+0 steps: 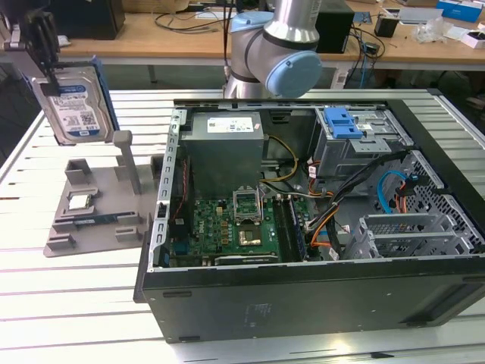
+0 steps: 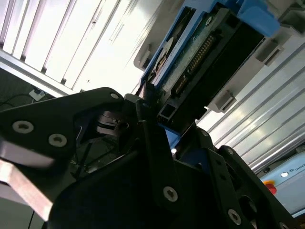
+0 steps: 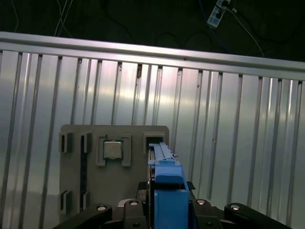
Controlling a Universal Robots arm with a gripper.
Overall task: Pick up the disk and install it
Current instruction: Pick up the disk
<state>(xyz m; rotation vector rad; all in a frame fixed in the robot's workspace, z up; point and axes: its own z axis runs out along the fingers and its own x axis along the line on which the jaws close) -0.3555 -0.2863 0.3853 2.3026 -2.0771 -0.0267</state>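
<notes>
The disk [image 1: 76, 106], a silver hard drive with a blue-and-white label in a blue bracket, hangs on edge and tilted at the exterior view's upper left. It is above the grey fixture [image 1: 91, 220]. My gripper [image 1: 45, 72] is shut on its top edge. In the first wrist view the blue bracket edge of the disk [image 3: 167, 186] sits between my fingers, over the fixture [image 3: 133, 136]. The second wrist view shows the underside of the disk [image 2: 200, 52] with its connector row, clamped in my gripper [image 2: 155, 121].
An open computer case [image 1: 303, 296] lies on the slatted metal table [image 1: 76, 303], to the exterior view's right of the fixture. Its metal drive cage [image 1: 364, 152] carries a blue latch [image 1: 341, 121]. A small square chip [image 1: 79, 201] rests on the fixture. The arm's elbow [image 1: 276, 53] looms behind the case.
</notes>
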